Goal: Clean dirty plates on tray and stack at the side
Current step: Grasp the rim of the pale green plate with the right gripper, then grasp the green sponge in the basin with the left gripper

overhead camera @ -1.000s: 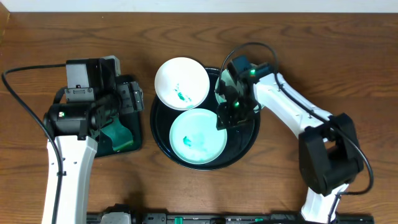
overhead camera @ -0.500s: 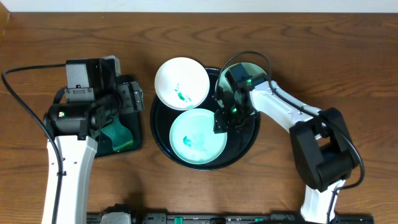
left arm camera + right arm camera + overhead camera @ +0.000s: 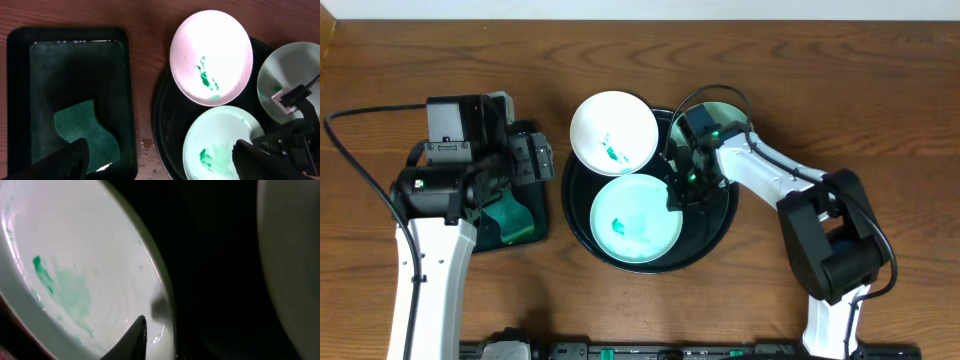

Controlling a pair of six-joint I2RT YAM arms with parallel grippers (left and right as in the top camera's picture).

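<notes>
RIGHT gripper: jaw gap cannot be told; one dark fingertip over right rim of pale mint round plate, frame centre | LEFT gripper: jaws wide, empty | white smeared round plate on upper-left rim of glossy round black tray | second mint plate upper right, partly hidden | green sponge in black rectangular tray, left

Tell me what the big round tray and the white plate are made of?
The round tray looks like glossy black plastic, maybe coated metal: its surface shines under the light. The white plate looks smooth and slightly shiny, so ceramic or hard plastic; the pictures can't settle which.
</notes>
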